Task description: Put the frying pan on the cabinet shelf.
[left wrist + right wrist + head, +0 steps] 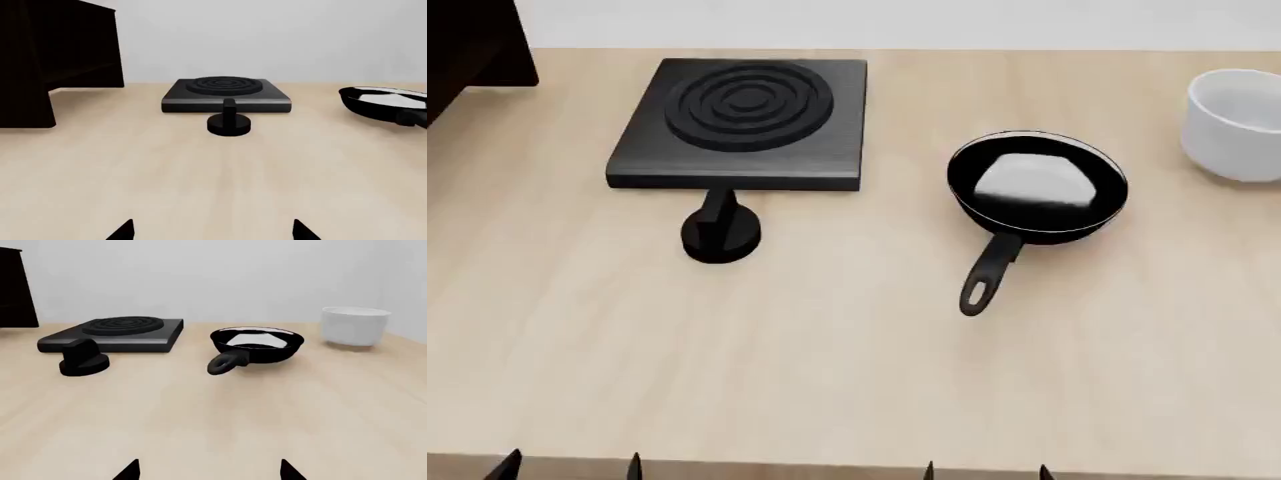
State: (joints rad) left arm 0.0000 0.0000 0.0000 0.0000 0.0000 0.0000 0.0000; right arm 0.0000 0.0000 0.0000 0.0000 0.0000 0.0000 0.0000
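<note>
Two dark fingertips of the left end effector (212, 230) and two of the right end effector (209, 470) are poking into view, spread apart and gripping nothing, hovering low over the smooth pale wood-grain counter (827, 380). Well ahead of the right end effector, the small round black frying pan (1037, 186) is sitting flat on the counter, its glossy inside reflecting white and holding nothing, its short straight handle pointing back toward the robot. To the pan's left are lying a square matte black burner plate with concentric rings (745, 120) and a round black knob (719, 234) just before it. A smooth white bowl (1237, 122) is standing at far right; its inside cannot be made out. The very dark brown flat-panelled cabinet shelf (57, 55) is rising at far left.
</note>
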